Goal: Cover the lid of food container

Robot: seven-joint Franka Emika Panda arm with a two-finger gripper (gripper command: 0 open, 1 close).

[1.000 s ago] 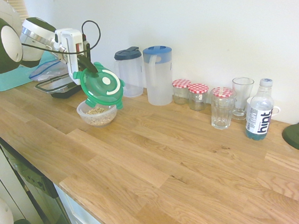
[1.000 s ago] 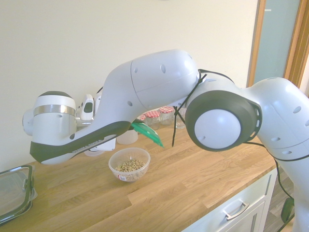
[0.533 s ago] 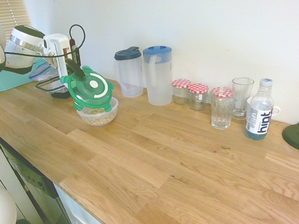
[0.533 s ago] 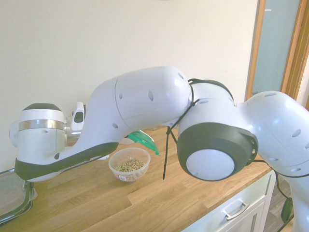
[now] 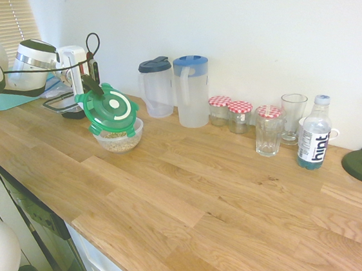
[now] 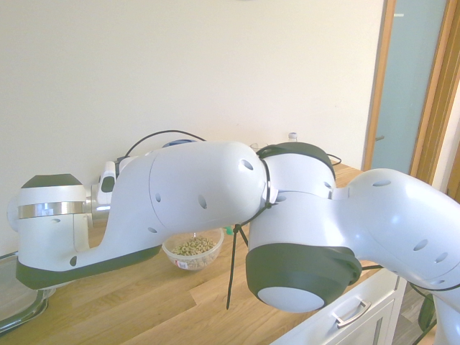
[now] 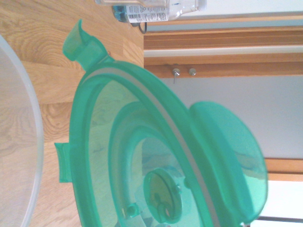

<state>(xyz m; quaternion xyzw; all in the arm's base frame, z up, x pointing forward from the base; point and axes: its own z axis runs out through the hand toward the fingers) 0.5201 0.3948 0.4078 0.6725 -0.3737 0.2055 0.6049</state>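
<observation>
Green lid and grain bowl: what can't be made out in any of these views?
- Green lid: in the second exterior view the arm hides all but a sliver.
- Gripper: its grip on the lid's edge is small and dark in the first exterior view, hidden in the second.
- Bowl: whether the tilted lid touches its rim is unclear; the wrist view shows only a blurred rim arc.

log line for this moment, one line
phase: placing | gripper: shut on lid | lid: tilted, over food container, not seated | container: open, on counter
</observation>
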